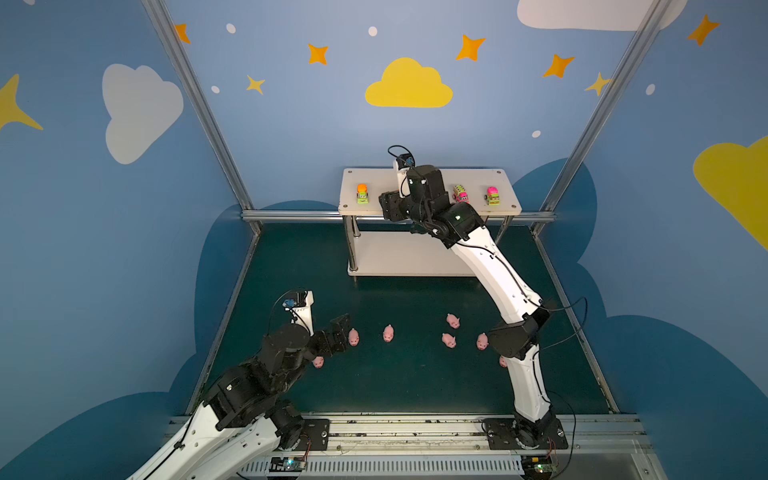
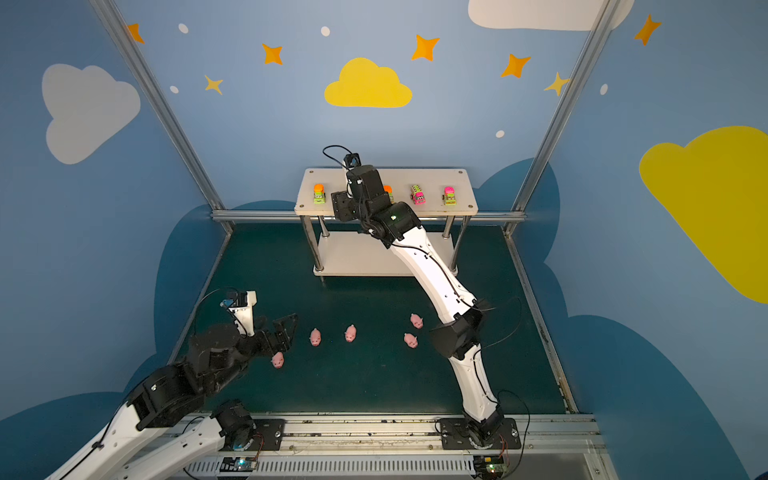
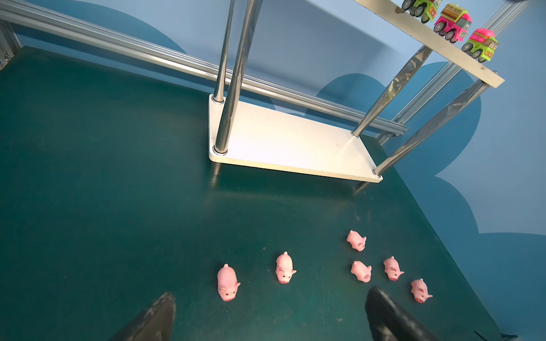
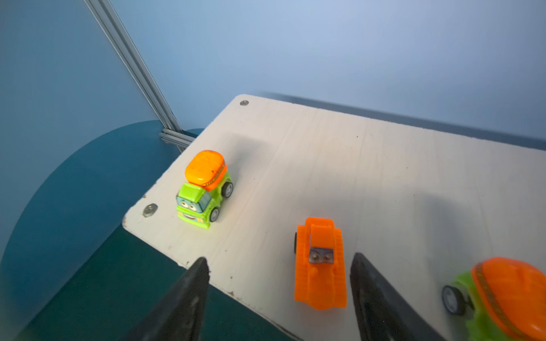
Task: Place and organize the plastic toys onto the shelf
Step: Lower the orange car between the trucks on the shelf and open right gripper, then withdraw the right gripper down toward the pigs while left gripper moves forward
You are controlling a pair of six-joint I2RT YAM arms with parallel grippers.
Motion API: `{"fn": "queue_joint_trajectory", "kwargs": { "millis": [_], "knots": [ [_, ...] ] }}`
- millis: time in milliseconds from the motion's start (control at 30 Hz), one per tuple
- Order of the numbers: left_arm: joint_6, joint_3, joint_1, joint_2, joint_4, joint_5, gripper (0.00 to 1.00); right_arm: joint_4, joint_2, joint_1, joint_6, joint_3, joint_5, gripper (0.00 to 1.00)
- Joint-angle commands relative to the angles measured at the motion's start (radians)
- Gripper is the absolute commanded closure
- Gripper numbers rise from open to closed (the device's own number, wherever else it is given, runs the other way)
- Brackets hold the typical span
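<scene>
A green mat (image 1: 407,382) is seen in both top views, and the shelf (image 1: 374,178) is stood at its far edge against the back wall, its white top board (image 4: 354,165) carried on metal posts above the lower board (image 3: 289,138). The right arm (image 1: 494,270) is stretched over the shelf, and the right claw (image 4: 279,262) is held above the top board's front edge with its jaws apart and nothing gripped. The left arm (image 1: 257,374) is bent low over the mat's near left part, and the left claw (image 3: 270,295) is spread wide above the mat, nothing being held. Five vehicles (image 2: 417,194) are lined up along the top board: a mixer truck (image 4: 202,189) at the left end, an orange bulldozer (image 4: 320,265) stood between the right claw's jaws, just beside one finger and apart from the other, then a second mixer (image 4: 502,298), a pink bus (image 1: 460,194) and a pink-topped truck (image 1: 492,196) at the right end. Seven pigs (image 1: 388,333) are scattered on the mat in front of the shelf, well apart from it; one (image 3: 227,283) is seen just ahead of the left claw, and another (image 1: 503,361) is half hidden behind the right arm
</scene>
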Motion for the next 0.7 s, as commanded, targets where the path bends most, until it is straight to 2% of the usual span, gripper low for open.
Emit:
{"fn": "queue_joint_trajectory", "kwargs": {
  "millis": [0, 67, 167, 367, 533, 667],
  "knots": [
    [-0.001, 0.013, -0.002, -0.001, -0.019, -0.014, 0.00, -0.008, -0.083, 0.020, -0.035, 0.024, 0.019, 0.24],
    [-0.001, 0.017, -0.001, 0.005, -0.018, -0.011, 0.00, -0.022, -0.113, 0.030, -0.045, 0.005, 0.029, 0.23],
    [-0.006, 0.023, -0.001, 0.020, -0.014, -0.003, 0.00, -0.012, -0.202, 0.047, -0.059, -0.106, 0.048, 0.21],
    [-0.018, 0.006, -0.001, 0.052, 0.018, 0.053, 0.00, 0.094, -0.482, 0.074, -0.088, -0.539, 0.057, 0.19],
    [-0.058, -0.014, -0.008, 0.114, 0.058, 0.119, 0.00, 0.098, -0.719, 0.077, -0.019, -0.886, 0.069, 0.20],
    [-0.101, -0.028, -0.043, 0.185, 0.113, 0.132, 0.00, 0.117, -0.925, 0.076, 0.056, -1.189, 0.078, 0.22]
  ]
}}
